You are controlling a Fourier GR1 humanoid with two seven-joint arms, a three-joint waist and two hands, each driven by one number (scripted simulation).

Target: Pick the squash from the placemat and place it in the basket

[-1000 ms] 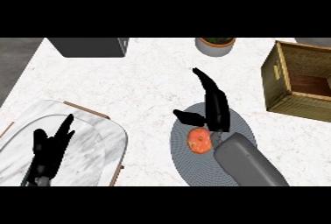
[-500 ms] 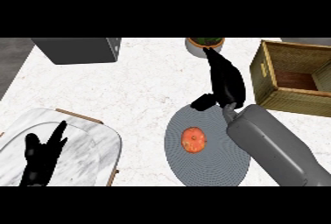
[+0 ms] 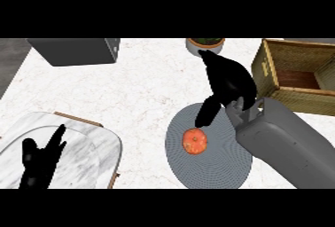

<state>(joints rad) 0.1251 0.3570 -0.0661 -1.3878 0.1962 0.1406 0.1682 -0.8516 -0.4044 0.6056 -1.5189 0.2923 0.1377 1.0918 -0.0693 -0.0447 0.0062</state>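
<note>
Squash (image 3: pixel 195 141) sits on the round grey placemat (image 3: pixel 209 166), left of the mat's centre, not held. Right hand (image 3: pixel 227 82) is above the mat's far edge, fingers fairly straight and pointing away toward the far side of the counter (image 3: pixel 131 95), thumb hanging down with its tip just above the squash; cannot tell if it touches. Hand is relaxed and has hold of nothing. Basket (image 3: pixel 297 75) is at the right, just beside the right hand and well apart from the squash. Left hand (image 3: pixel 40 157) rests at lower left over a marble tray (image 3: pixel 91 146), fingers up and straight, holding nothing. A dark grey box (image 3: pixel 75 51) and a small potted plant (image 3: pixel 205 43) stand at the far edge.
</note>
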